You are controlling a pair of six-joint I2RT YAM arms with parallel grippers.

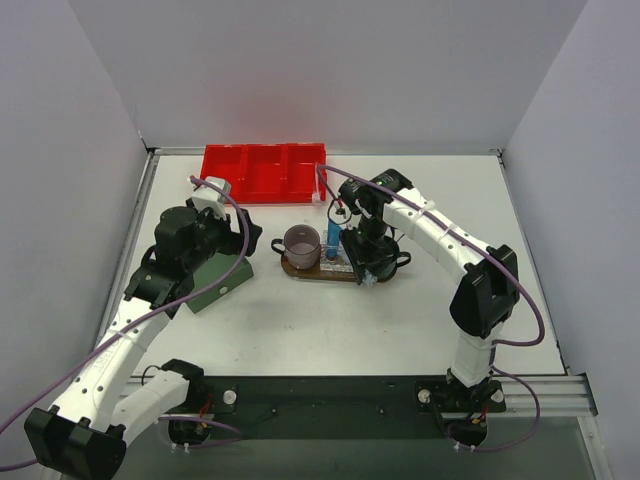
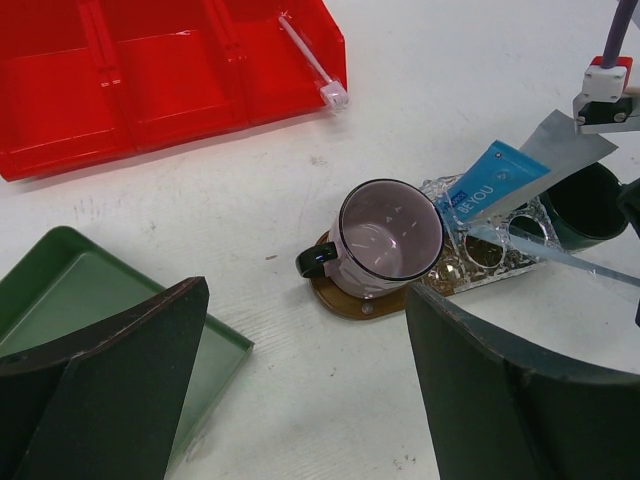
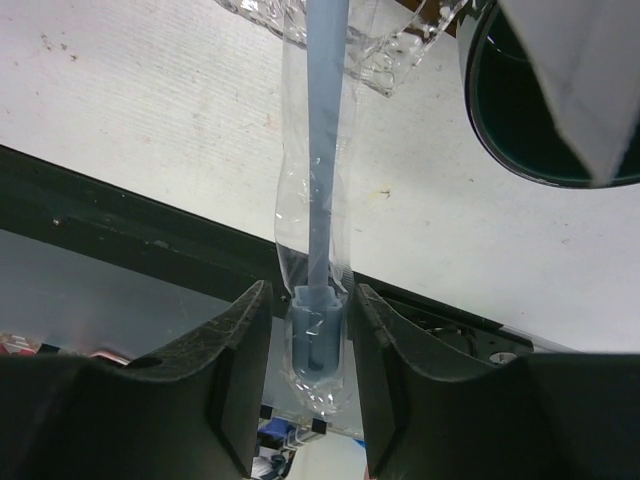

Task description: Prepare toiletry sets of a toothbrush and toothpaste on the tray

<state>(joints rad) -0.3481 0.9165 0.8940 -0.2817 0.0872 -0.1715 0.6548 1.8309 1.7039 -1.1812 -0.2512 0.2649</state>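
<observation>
Flanking the wrapped toothbrush [image 3: 322,200] at the tray [image 2: 345,302], right pincer [image 3: 312,300], grip unclear; left pincer [image 2: 305,292] released wide.

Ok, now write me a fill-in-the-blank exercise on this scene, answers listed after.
1. One wrapped toothbrush rests across the rim of the ____ bin.
2. The toothpaste tube propped beside the mug is ____.
3. The left end effector stands ____, nothing between its fingers.
4. Between the fingers of the right end effector is another clear-wrapped ____.
Answers: red; blue; open; toothbrush.
</observation>
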